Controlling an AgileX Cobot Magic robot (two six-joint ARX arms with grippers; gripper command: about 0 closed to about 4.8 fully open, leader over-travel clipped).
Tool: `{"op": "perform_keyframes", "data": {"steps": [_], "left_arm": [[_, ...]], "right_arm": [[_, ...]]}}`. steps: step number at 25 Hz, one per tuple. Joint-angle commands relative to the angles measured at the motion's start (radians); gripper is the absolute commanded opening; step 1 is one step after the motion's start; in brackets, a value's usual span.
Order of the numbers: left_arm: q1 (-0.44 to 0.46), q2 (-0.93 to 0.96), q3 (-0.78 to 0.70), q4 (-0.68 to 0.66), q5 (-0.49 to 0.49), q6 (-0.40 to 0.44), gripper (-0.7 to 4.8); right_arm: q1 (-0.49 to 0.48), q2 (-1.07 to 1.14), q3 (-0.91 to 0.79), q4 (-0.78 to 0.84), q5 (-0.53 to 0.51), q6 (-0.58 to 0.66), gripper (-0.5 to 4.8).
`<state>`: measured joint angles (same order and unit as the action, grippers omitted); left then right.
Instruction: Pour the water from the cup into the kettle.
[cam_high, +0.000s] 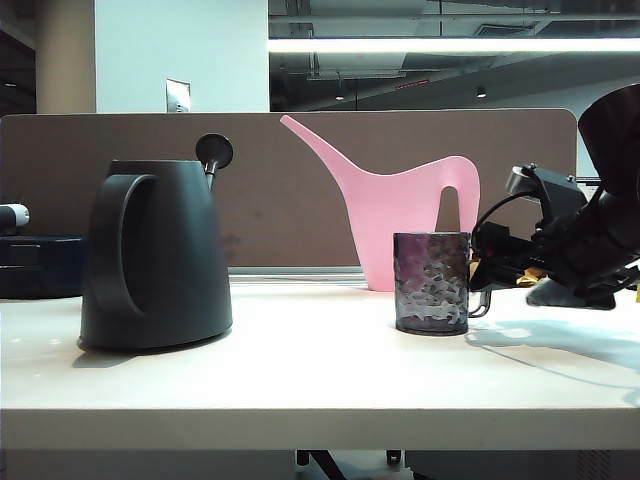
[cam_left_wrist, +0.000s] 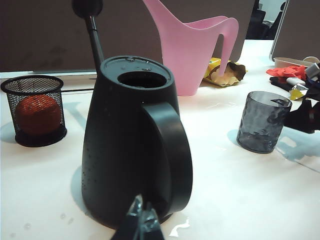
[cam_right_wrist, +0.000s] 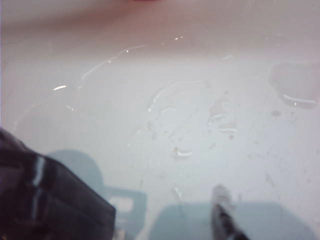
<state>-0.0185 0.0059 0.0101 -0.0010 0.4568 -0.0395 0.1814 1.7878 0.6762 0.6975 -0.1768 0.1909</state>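
The black kettle (cam_high: 155, 255) stands upright on the left of the white table (cam_high: 300, 370), its top opening uncovered in the left wrist view. The dimpled purplish-grey cup (cam_high: 432, 283) stands upright right of centre, its thin handle turned toward my right gripper (cam_high: 492, 262). That gripper hovers just beside the handle and is open. In the right wrist view the cup (cam_right_wrist: 50, 200) fills one corner, blurred, with one fingertip (cam_right_wrist: 222, 212) showing; the other finger is hidden. My left gripper (cam_left_wrist: 142, 220) is shut with nothing in it, well above the table in front of the kettle (cam_left_wrist: 135, 145).
A pink watering can (cam_high: 400, 210) stands behind the cup against the brown partition. A black mesh holder with an orange ball (cam_left_wrist: 35, 112) sits beyond the kettle. Snack wrappers (cam_left_wrist: 225, 72) and red clutter (cam_left_wrist: 292, 75) lie at the back. Water droplets (cam_right_wrist: 180, 115) spot the table.
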Motion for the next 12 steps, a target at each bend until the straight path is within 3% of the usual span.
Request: {"op": "perform_keyframes", "data": {"steps": [1, 12], "left_arm": [[-0.001, 0.000, 0.002, 0.010, 0.004, -0.002, -0.05], [-0.001, 0.000, 0.002, 0.010, 0.004, -0.002, -0.05]], "right_arm": [[0.001, -0.003, 0.007, 0.066, -0.001, -0.012, 2.69], [0.001, 0.029, 0.023, 0.093, -0.041, -0.011, 2.51]]}}
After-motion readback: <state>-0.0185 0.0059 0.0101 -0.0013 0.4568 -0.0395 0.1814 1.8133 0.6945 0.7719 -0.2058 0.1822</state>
